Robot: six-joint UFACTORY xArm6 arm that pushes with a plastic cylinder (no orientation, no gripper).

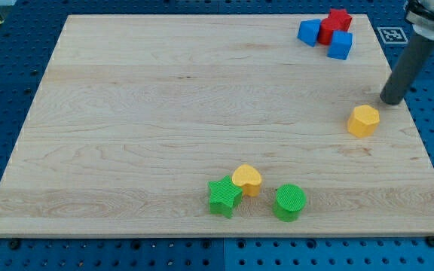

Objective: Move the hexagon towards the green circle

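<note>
Showing the camera view: the yellow hexagon [363, 120] lies on the desk [142, 128], well apart from the green circle [289, 202], up and toward the view's right of it. My tip [389, 102] stands just beside the hexagon, on its upper-right side, seemingly not touching. No gripper exists on this rod, so nothing opens or closes. The hexagon looks light, rigid and free-sliding; judged best pushed on its upper-right face, centrally, lest it rotate aside.

Bare board between yellow hexagon [363, 120] and green circle [289, 202]; nothing intervenes.
</note>
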